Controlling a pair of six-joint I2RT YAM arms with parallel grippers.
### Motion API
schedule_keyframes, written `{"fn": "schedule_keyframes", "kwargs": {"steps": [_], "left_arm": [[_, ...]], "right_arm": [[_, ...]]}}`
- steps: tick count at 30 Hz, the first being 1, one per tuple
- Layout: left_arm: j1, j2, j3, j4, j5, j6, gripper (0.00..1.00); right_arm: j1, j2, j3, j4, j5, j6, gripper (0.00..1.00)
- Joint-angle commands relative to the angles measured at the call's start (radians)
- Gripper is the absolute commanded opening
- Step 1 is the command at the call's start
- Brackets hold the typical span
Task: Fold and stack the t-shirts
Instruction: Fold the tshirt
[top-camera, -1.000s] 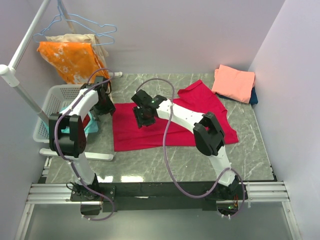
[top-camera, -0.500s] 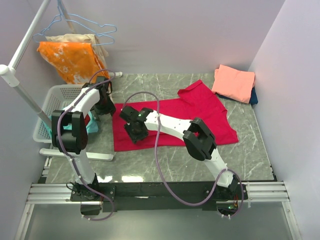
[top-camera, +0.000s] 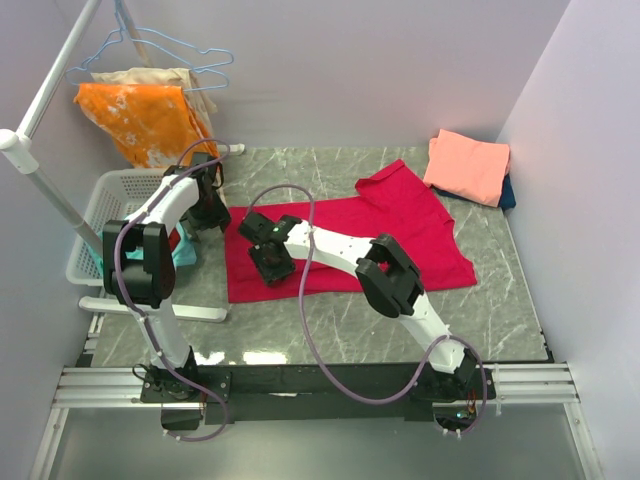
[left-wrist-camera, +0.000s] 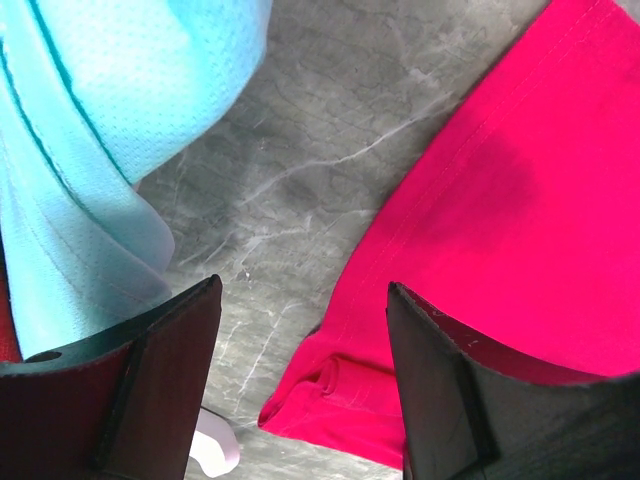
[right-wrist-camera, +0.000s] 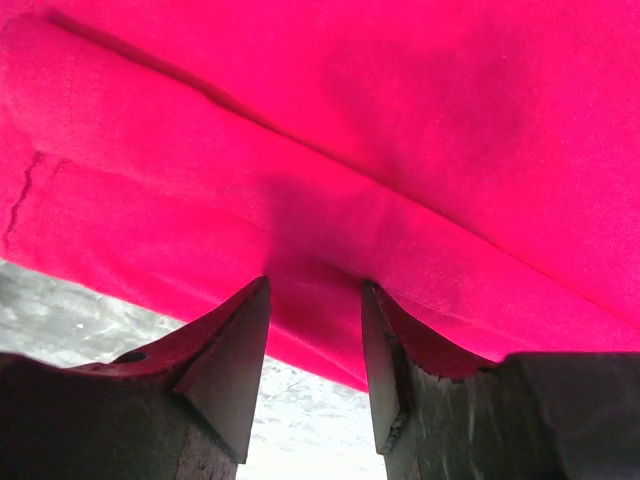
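The right arm has swung left across the red tee (top-camera: 400, 225), and its gripper (top-camera: 268, 258) is now low over the tee's near-left part. The left arm has hardly shifted.

The right jaws stand part-way apart, straddling the tee's near hem with nothing pinched. In the wrist view the cloth lies just ahead of the tips, with bare surface (top-camera: 500, 310) showing in the gap. The left gripper (top-camera: 207, 208) hangs over the tee's far-left corner with its jaws released and empty. A cyan cloth (left-wrist-camera: 100, 100) lies beside it.

At the far-right corner the pink tee (top-camera: 468, 165) lies folded on the blue tee (top-camera: 508, 192), so that much of the stack looks done. The red tee is spread over the middle of the surface, one sleeve out. It seems folded in half lengthwise. Both of its left corners have yet to be gripped and the remaining folds made. After that it goes onto the pile.
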Motion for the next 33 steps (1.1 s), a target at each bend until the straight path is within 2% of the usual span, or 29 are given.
{"fn": "schedule_keyframes", "kwargs": {"steps": [1, 12, 21, 33], "left_arm": [[0.008, -0.027, 0.017, 0.001, -0.006, 0.003, 0.73], [0.009, -0.033, 0.006, 0.006, -0.009, 0.006, 0.73], [0.009, -0.036, 0.005, 0.006, -0.008, 0.011, 0.73], [0.009, -0.036, 0.005, 0.012, -0.005, 0.012, 0.73]], "right_arm": [[-0.005, 0.02, 0.024, -0.015, 0.04, 0.005, 0.49], [-0.025, -0.026, 0.005, 0.015, 0.141, 0.037, 0.47], [-0.051, -0.019, 0.054, 0.031, 0.18, 0.037, 0.46], [-0.094, 0.007, 0.119, 0.097, 0.184, 0.056, 0.38]]}}
